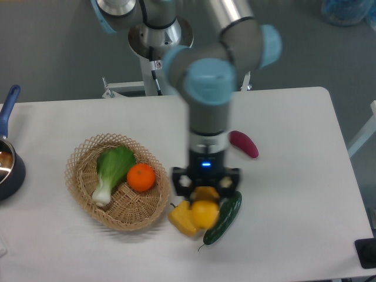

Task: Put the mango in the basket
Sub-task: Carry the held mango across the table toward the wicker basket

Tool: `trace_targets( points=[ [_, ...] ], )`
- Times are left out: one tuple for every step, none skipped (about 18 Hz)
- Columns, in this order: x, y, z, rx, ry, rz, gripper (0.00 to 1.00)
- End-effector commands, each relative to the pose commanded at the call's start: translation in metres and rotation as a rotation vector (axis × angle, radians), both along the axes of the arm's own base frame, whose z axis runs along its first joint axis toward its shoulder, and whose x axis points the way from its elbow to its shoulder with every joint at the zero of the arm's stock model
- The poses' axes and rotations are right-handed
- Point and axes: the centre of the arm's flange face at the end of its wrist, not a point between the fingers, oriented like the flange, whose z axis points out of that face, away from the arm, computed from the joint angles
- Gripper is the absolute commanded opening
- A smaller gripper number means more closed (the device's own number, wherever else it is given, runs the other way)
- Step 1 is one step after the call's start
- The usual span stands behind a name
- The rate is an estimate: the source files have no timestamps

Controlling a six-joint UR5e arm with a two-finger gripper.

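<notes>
The yellow-orange mango hangs above the table, held in my gripper, which is shut on it. It is just right of the woven wicker basket, over the yellow bell pepper and beside the cucumber. The basket holds a green bok choy and a round orange. My arm hides the pale round item seen earlier near the cucumber.
A dark red sweet potato lies right of my arm. A dark pot with a blue handle sits at the left table edge. The robot base stands behind the table.
</notes>
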Motion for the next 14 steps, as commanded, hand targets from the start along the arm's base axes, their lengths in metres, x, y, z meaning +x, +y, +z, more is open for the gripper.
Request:
trace_targets(
  points=[
    [0.021, 0.009, -0.002, 0.007, -0.024, 0.027, 0.31],
    [0.038, 0.016, -0.006, 0.007, -0.047, 0.068, 0.31],
    [0.054, 0.02, -0.014, -0.002, -0.07, 0.088, 0.31],
    [0.07, 0.022, -0.019, -0.008, -0.082, 0.082, 0.31],
    [0.085, 0.024, -0.022, -0.015, -0.086, 0.064, 0.31],
    [0.1, 0.026, -0.027, -0.026, -0.09, 0.044, 0.31],
    [0.113, 0.026, -0.031, -0.038, -0.092, 0.025, 0.31],
    [0.125, 0.025, -0.032, -0.042, -0.091, 0.007, 0.31],
    [0.136, 0.024, -0.039, -0.057, -0.097, -0.009, 0.31],
    [0.146, 0.022, -0.046, -0.074, -0.098, -0.022, 0.31],
    [0.155, 0.019, -0.053, -0.093, -0.091, -0.033, 0.31],
    [0.161, 0.014, -0.057, -0.107, -0.083, -0.044, 0.31],
    [0.162, 0.009, -0.062, -0.121, -0.082, -0.043, 0.31],
    [0.165, 0.005, -0.069, -0.14, -0.081, -0.051, 0.31]
  ],
)
